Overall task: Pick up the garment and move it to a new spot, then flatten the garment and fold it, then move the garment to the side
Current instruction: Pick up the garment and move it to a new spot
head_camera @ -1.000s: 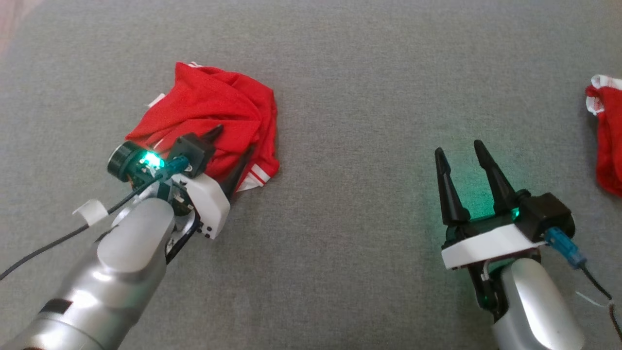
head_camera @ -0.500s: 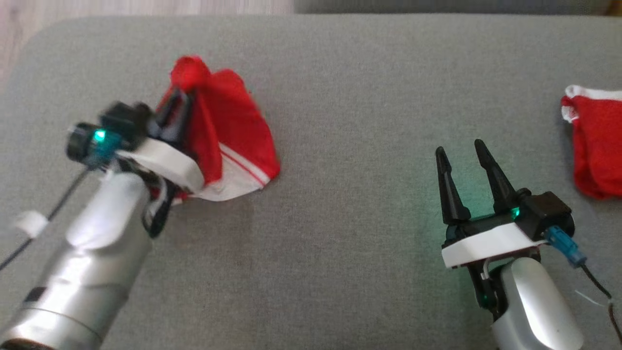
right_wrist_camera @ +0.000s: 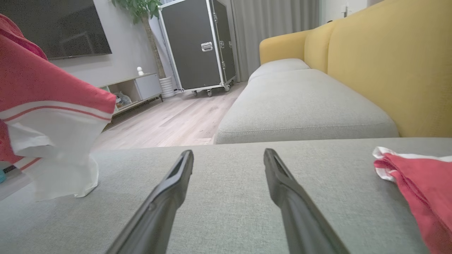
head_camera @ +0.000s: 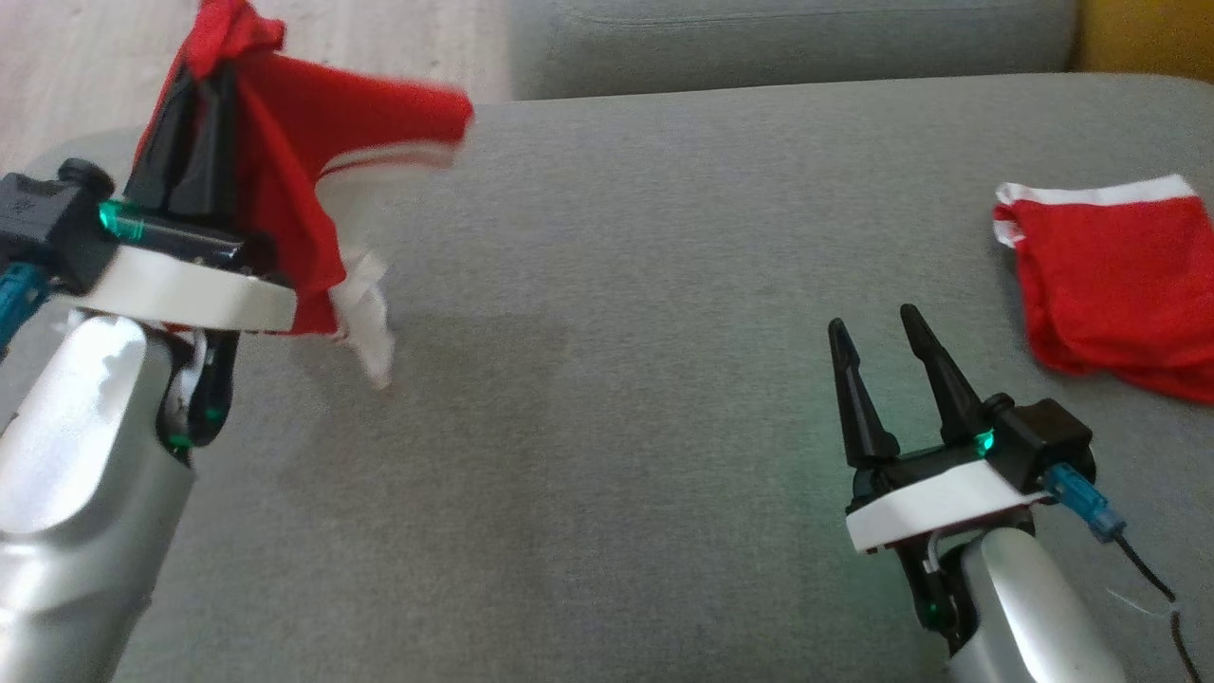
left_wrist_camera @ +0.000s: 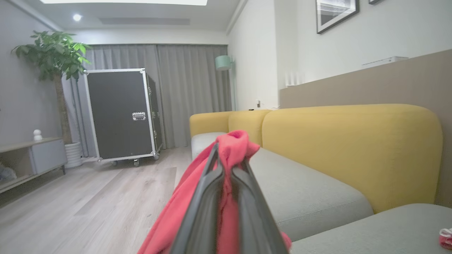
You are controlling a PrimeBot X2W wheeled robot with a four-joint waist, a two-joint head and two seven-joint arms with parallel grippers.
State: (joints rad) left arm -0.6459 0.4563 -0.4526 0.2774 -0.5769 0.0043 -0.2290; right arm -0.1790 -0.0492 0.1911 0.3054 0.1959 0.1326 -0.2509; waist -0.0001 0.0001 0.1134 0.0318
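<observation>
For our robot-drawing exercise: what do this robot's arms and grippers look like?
The forearms are glossy silver. The left gripper and right gripper each have a white collar, a black camera block, a green light and two tapering black fingers. A blue plug with a thin dark cable leaves the right one.
</observation>
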